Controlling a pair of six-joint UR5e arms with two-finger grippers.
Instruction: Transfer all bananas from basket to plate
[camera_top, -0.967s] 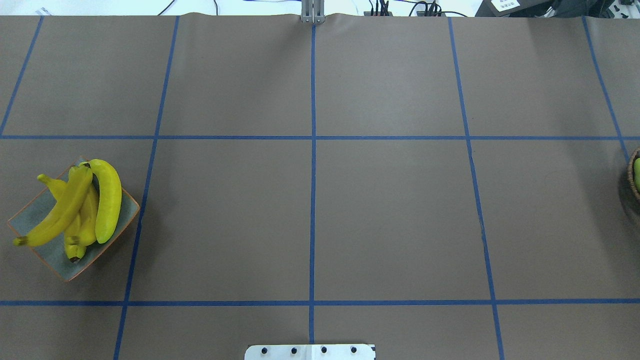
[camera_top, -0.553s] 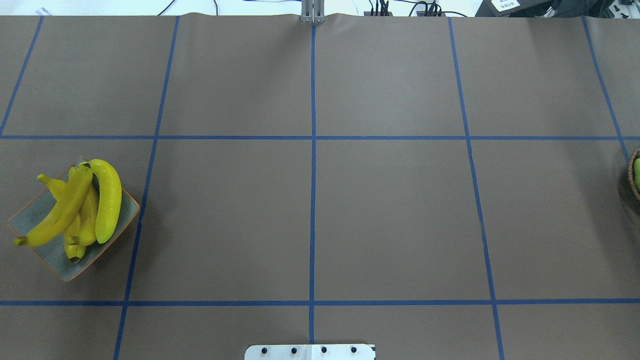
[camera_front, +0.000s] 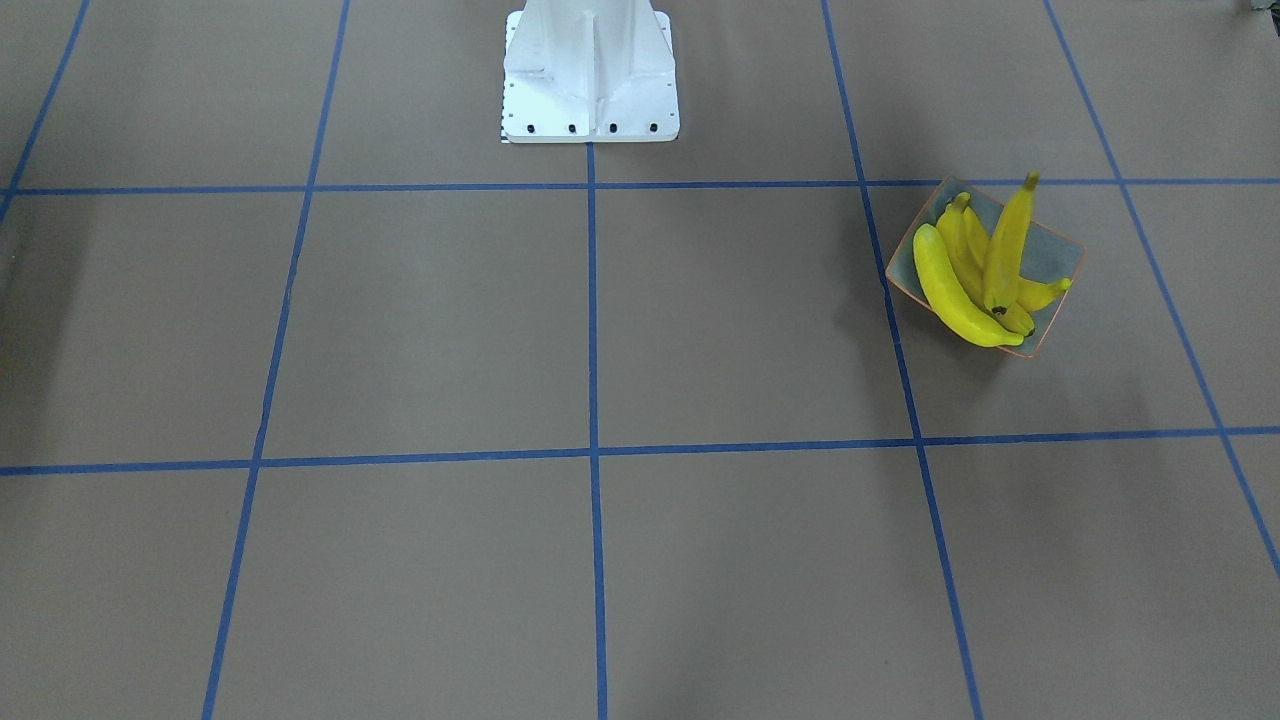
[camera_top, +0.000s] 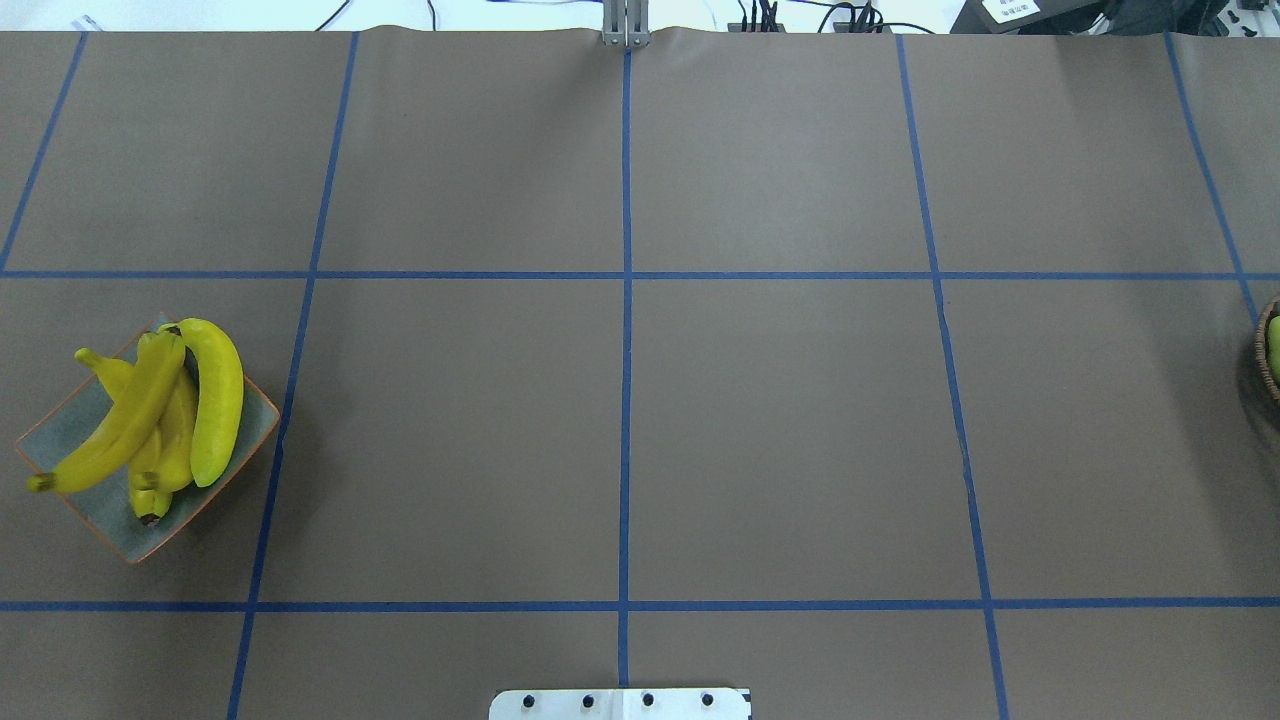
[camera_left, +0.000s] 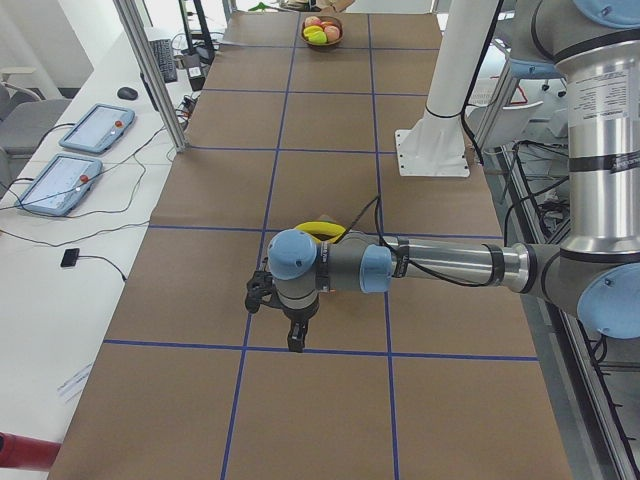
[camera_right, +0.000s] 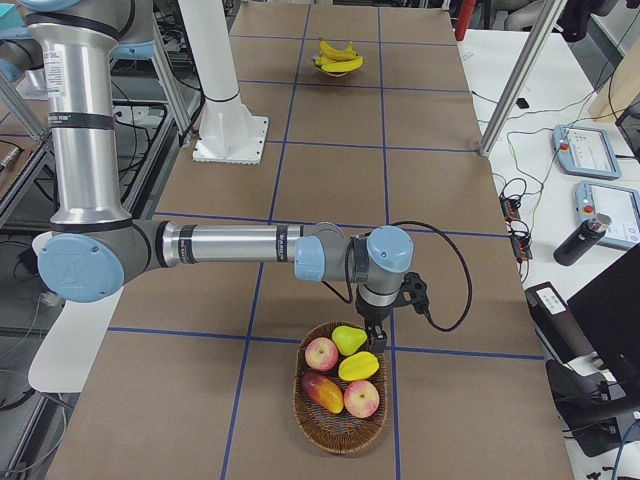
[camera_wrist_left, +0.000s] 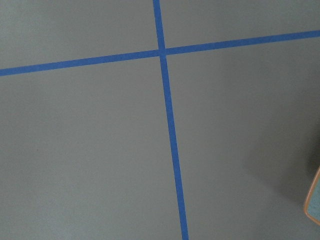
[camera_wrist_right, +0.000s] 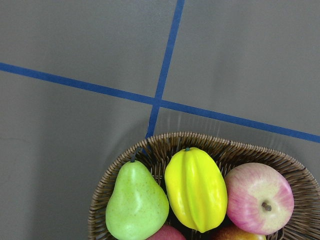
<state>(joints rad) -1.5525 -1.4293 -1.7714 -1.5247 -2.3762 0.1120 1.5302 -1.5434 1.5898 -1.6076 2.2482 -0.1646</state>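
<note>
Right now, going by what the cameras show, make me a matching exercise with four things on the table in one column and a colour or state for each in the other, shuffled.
Column one:
1. bananas
2. plate
3. basket
4. pear

Column two:
A. brown wicker, holding mixed fruit
B. light green, lying in the basket
C. bright yellow, piled together on the square dish
D. grey-green with a thin orange rim

Right pairs: 1-C, 2-D, 3-A, 4-B
</note>
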